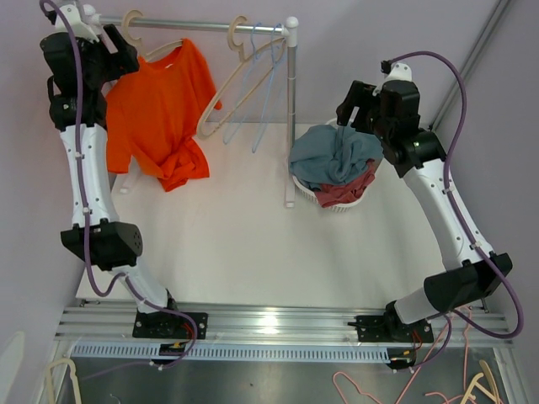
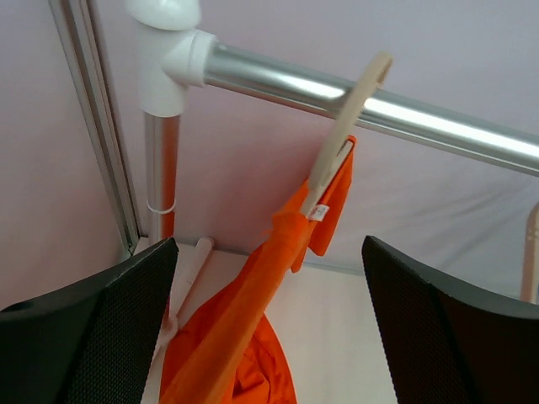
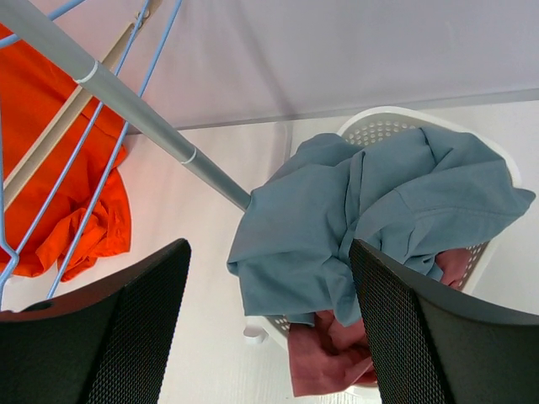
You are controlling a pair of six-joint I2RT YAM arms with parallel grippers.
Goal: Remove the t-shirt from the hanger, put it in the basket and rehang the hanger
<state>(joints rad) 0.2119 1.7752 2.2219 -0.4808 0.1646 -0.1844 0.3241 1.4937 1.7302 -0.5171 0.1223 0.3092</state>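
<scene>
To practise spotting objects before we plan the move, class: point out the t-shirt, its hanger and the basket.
t-shirt (image 1: 156, 105), top view, on its chest.
hanger (image 2: 341, 143), left wrist view, on its beige body, seen edge-on.
basket (image 3: 375, 126), right wrist view, on its far rim.

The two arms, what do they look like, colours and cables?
Both the left arm and right arm have white links with black joint housings. A purple cable runs along each. The fingers are black with a fine dotted texture.
</scene>
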